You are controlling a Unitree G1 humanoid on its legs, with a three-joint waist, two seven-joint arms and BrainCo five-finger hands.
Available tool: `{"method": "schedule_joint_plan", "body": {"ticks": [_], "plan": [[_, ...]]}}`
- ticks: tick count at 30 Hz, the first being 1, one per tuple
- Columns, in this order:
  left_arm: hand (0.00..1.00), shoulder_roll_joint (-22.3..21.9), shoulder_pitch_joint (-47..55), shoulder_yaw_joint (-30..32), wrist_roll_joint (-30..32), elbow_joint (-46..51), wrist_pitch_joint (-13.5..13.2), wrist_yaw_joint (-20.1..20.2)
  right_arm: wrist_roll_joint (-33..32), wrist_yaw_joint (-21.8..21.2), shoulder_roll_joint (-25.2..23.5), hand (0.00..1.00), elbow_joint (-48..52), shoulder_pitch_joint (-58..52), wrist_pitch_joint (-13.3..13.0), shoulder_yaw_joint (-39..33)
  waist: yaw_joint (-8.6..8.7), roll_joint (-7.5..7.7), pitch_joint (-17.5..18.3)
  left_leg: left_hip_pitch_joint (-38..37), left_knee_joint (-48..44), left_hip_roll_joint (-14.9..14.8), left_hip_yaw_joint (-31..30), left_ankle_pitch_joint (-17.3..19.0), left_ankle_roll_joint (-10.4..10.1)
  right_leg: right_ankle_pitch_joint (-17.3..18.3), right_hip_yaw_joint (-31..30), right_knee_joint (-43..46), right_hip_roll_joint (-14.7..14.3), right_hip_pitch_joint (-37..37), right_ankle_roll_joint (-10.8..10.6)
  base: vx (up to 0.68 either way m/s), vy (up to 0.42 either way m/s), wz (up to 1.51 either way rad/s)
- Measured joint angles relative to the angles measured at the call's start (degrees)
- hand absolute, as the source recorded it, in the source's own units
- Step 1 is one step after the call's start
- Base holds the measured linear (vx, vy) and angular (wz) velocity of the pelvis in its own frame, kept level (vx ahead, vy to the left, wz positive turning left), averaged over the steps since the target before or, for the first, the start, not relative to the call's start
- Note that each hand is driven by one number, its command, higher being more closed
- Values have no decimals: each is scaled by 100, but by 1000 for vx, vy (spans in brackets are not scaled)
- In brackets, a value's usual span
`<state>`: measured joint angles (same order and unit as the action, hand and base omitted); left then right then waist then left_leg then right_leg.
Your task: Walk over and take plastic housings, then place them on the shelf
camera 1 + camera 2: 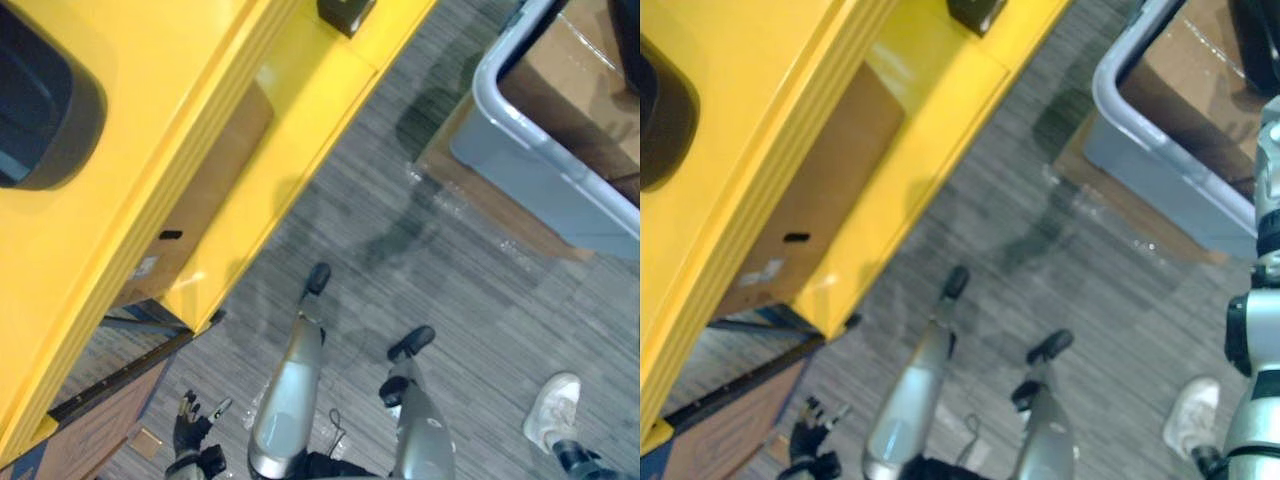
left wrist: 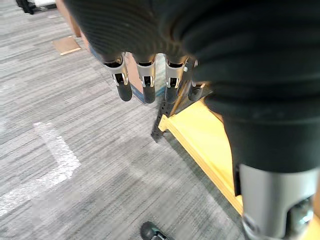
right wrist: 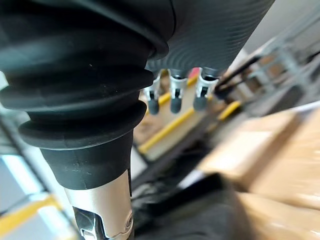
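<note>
A dark, rounded, matt shell (image 1: 40,100) is lying on the glossy yellow shelf (image 1: 110,240) at the far left. Whether it is a plastic housing, I cannot tell. Below it the left hand (image 1: 190,432) is hanging with straight, relaxed fingers, holding nothing. Grey striped carpet (image 1: 480,330) is covering the floor. On the right, a smooth grey tub (image 1: 540,165) is holding cardboard, and the right hand (image 3: 172,97) is held out sideways, also empty.

Bright, even light; glare on yellow shelf (image 1: 300,110); soft shadows on carpet (image 1: 400,260) (nr grey bin (image 1: 530,170)).
</note>
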<state>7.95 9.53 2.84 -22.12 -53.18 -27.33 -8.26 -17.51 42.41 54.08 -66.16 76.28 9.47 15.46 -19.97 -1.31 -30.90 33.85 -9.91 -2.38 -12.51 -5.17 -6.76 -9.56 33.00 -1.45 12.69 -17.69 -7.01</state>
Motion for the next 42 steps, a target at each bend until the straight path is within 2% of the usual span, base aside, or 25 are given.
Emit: {"method": "schedule_joint_plan", "body": {"ticks": [3, 7, 12, 13, 16, 20, 23, 27, 31, 32, 37, 39, 42], "plan": [[0, -1, 0, -126, 3, 7, -9, 7, 18, -28, 43, 0, -210, 277, 189, 4, -108, -65, 7, -50, 15, 37, -43, -2, 1, -2, 30, -60, 7, 102, -6, -36, 20, 12], [0, -57, 2, -200, 3, -13, -20, 56, 22, -106, 245, 0, -361, 554, 430, 141, -315, -277, 86, -87, 238, 90, -123, -124, 2, 23, 185, -121, 39, 140, -35, -45, 27, 16], [0, -82, 1, -418, -3, -25, -74, 239, 38, -114, 262, 0, -411, 863, 627, 519, -513, -526, 102, -85, 404, 115, -135, -216, 12, 9, 221, -140, 73, 80, -54, -44, 34, 4], [0, -90, 1, -418, -7, -25, -85, 251, 45, -114, 263, 0, -413, 891, 690, 555, -539, -551, 103, -84, 409, 117, -135, -217, 14, 7, 225, -152, 72, 82, -57, -34, 37, 3], [0, -111, 1, -417, -12, -27, -132, 339, 239, -110, 265, 0, -424, 1029, 1127, 731, -608, -593, 118, -46, 439, 127, -154, -218, 14, -12, 265, -220, 63, 76, -75, -13, 17, 4], [0, -127, -7, -424, -52, -27, -184, 478, 251, -71, 442, 0, -489, 1109, 1583, 731, -671, -646, 97, 33, 428, 143, -281, -218, 14, -13, 309, -222, 44, 47, -77, -18, 29, 10], [0, -137, -7, -424, -137, -59, -244, 510, 251, 0, 489, 0, -493, 1124, 1694, 732, -779, -744, 138, 88, 418, 138, -277, -217, 14, -13, 302, -216, 42, -15, -76, -36, 34, -3], [0, -153, -7, -424, -228, -201, -266, 558, 253, 25, 504, 0, -505, 1200, 1872, 730, -809, -788, 145, 240, 351, 130, -275, -216, 12, -3, 302, -214, 38, -145, -62, -47, 39, -4], [0, -163, -7, -427, -272, -201, -270, 632, 277, 47, 611, 0, -524, 1262, 2201, 728, -937, -879, 141, 269, 354, 123, -260, -215, 11, 19, 289, -214, 37, -215, -30, -50, 49, -3], [0, -163, -7, -427, -283, -204, -270, 634, 292, 2, 623, 100, -526, 1263, 2237, 729, -946, -885, 144, 277, 357, 123, -261, -215, 11, 19, 290, -217, 38, -221, -31, -33, 40, -1], [0, -165, -7, -424, -464, -202, -302, 728, 884, -466, 743, 100, -472, 1369, 2544, 720, -1051, -913, 156, 362, 376, 124, -252, -215, 11, -5, 289, -237, 40, -311, -67, -18, 38, 0], [0, -166, -7, -419, -473, -202, -389, 749, 1352, -753, 785, 100, -470, 1451, 2752, 730, -1109, -920, 161, 386, 379, 130, -257, -215, 11, -9, 303, -262, 38, -319, -70, -18, 45, 3], [0, -174, -7, -401, -578, -198, -478, 882, 1892, -1049, 830, 100, -454, 1469, 2883, 783, -1186, -921, 161, 390, 421, 134, -255, -219, 6, 2, 306, -295, 40, -321, -61, -21, 43, 1]]}}
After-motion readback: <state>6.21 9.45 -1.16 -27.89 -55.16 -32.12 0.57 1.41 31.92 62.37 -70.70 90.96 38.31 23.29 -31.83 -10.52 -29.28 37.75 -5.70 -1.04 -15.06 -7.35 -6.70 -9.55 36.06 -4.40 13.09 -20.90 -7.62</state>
